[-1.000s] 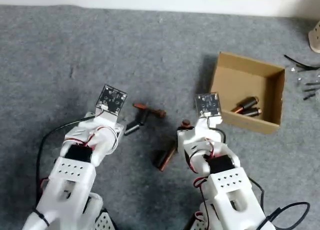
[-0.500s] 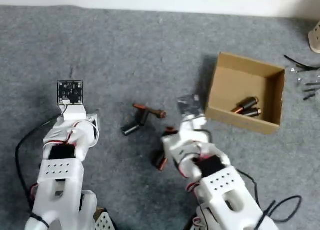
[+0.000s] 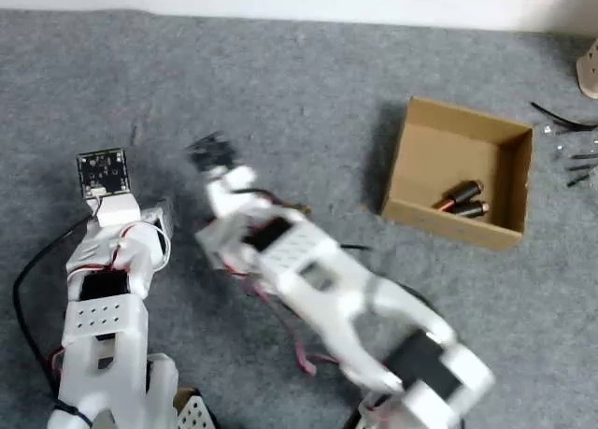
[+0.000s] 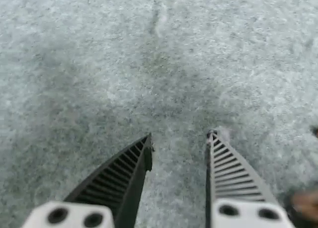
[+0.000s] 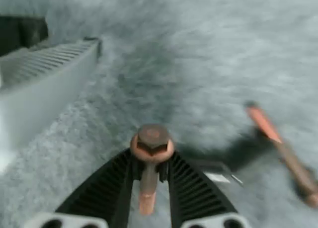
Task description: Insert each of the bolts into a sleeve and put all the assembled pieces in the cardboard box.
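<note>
Two assembled pieces (image 3: 462,198) in cardboard box (image 3: 448,225) from above, right pincer (image 5: 150,161) gripping bolt (image 5: 152,141) close-up, left pincer (image 4: 179,136) released

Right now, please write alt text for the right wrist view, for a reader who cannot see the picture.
The right gripper is shut on a copper-coloured bolt, whose hexagonal head faces the camera, above grey carpet. A second bolt lies on the carpet farther off, next to a dark shape.
</note>
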You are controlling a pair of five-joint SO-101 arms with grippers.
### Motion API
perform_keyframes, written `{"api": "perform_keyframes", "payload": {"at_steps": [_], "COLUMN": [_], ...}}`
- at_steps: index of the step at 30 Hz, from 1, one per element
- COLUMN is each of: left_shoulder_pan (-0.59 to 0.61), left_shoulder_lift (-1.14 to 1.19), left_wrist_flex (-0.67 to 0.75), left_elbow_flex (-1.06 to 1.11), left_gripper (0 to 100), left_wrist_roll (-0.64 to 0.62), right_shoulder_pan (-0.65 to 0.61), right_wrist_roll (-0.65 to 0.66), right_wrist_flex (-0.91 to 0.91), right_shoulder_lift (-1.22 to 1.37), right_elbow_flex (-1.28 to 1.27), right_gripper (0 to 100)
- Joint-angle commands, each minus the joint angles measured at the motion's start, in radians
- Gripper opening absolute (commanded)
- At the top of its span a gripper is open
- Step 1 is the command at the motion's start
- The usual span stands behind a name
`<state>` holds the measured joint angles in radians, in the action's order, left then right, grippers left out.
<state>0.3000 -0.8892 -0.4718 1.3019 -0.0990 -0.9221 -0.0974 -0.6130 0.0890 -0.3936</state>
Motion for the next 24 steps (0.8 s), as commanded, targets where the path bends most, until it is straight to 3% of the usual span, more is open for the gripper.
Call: {"api": "perform_keyframes", "payload": {"at_steps": [1, 7, 14, 24], "left_shoulder_pan": [0.053, 0.053, 0.053, 0.047], "left_shoulder_lift": [0.001, 0.001, 0.001, 0.001], "left_wrist_flex": [0.057, 0.06, 0.06, 0.06], "left_elbow_flex": [-0.031, -0.028, -0.028, -0.027], "left_gripper": [17, 17, 17, 17], "left_wrist_roll": [-0.02, -0.046, -0.046, -0.046], "right_shoulder_pan": [-0.004, 0.002, 0.004, 0.122], "right_wrist_roll": [0.006, 0.011, 0.008, -0.044], "right_wrist_flex": [-0.104, -0.344, -0.47, -0.616], "right_shoulder_lift": [0.193, 0.371, 0.437, 0.294], "right_elbow_flex": [0.262, 0.564, 0.688, 0.74], "right_gripper": [0.4, 1.8, 19.8, 19.9]}}
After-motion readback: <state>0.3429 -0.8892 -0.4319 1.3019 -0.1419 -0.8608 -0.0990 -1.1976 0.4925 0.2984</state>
